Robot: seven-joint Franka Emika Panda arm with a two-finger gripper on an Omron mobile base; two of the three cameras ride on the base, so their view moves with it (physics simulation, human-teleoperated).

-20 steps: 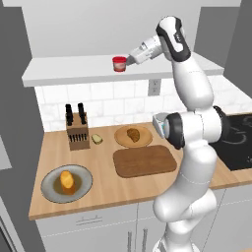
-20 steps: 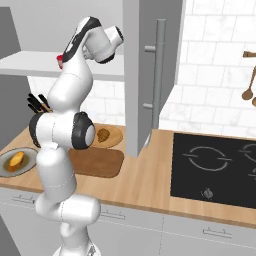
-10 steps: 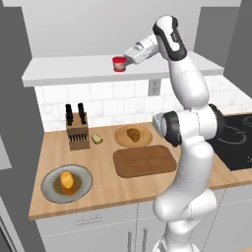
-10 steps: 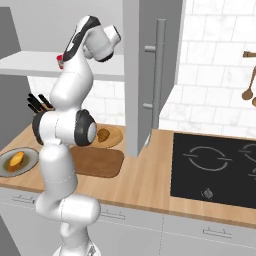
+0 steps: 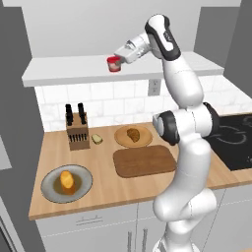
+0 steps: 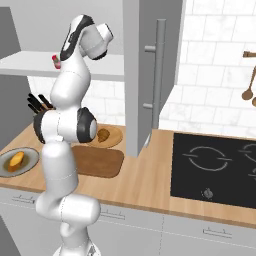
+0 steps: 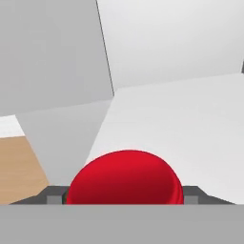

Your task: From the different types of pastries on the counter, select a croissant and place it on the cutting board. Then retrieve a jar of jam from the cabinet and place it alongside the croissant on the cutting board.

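The small red jar of jam (image 5: 114, 64) sits between the fingers of my gripper (image 5: 119, 61), which is shut on it at the front edge of the white cabinet shelf (image 5: 64, 75). In the hand view the jar (image 7: 125, 178) bulges up between the two fingertips (image 7: 55, 196). From the right it shows as a red spot (image 6: 56, 62) behind my arm. The dark golden croissant (image 5: 133, 134) lies on a round tan plate (image 5: 122, 140) behind the bare dark cutting board (image 5: 144, 161) on the counter (image 5: 106, 189).
An orange-yellow bun (image 5: 67, 181) rests on a grey plate at the front left. A tiny pale piece (image 5: 97, 139) lies beside the knife block (image 5: 77, 130). A tall grey panel with a bar handle (image 6: 159, 75) stands right of the board, and a black hob (image 6: 215, 170) beyond it.
The hand and the red jar have shifted slightly to the left along the shelf; the upper arm has swung left with them. Nothing on the counter moved.
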